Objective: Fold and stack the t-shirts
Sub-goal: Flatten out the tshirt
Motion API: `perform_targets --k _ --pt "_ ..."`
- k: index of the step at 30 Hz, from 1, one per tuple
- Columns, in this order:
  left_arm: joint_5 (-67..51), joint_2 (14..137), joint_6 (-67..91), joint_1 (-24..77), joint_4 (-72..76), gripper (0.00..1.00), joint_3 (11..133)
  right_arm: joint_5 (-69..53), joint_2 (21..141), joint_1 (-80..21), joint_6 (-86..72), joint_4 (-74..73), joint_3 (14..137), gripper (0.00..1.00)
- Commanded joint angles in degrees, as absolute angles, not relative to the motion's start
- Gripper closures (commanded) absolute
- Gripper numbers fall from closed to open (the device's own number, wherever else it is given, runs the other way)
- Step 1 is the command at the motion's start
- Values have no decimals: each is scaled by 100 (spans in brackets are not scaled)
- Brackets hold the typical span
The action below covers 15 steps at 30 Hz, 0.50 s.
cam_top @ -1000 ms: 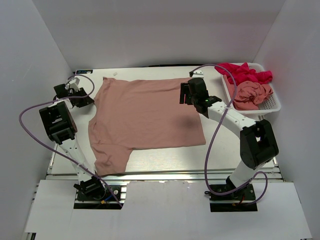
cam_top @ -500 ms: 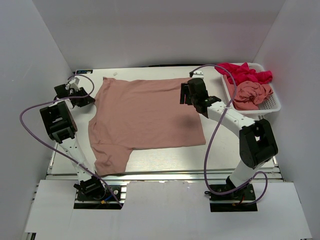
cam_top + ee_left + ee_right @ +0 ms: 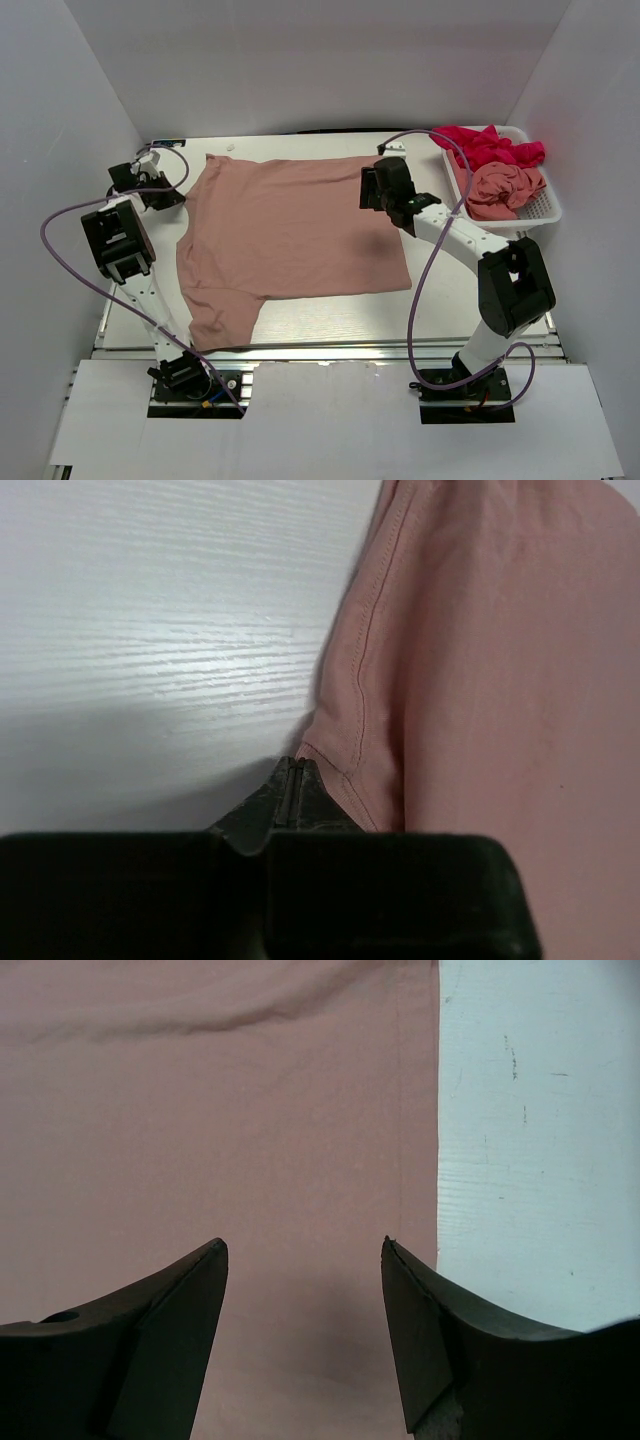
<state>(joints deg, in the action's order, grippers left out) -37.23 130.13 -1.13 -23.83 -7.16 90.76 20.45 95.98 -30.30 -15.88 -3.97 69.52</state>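
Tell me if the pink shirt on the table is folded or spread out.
Spread out. The pink shirt lies flat on the table, one sleeve sticking out at the near left, the far one folded in.

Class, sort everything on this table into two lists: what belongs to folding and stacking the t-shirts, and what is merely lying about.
Belongs to the job:
spread pink t-shirt
crumpled pink t-shirt
magenta-red t-shirt

Merely there:
white mesh basket, holding the last two shirts
table
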Motion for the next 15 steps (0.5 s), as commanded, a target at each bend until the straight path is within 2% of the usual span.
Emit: perform_targets --k 1,8,12,15 --pt "-3402 12999 -518 -2364 -1133 100 9605 2066 9571 -3129 -1556 -79 6943 33" --pt "-3059 13324 -870 -2364 -1775 100 10563 2057 9703 -3252 -1503 25 6882 34" --pt "-3032 13351 -896 -2364 -1828 100 10618 2162 9869 -3278 -1485 88 6952 32" --pt "-3024 13211 -888 -2364 -1662 81 10390 2241 9949 -3296 -1494 53 7022 30"
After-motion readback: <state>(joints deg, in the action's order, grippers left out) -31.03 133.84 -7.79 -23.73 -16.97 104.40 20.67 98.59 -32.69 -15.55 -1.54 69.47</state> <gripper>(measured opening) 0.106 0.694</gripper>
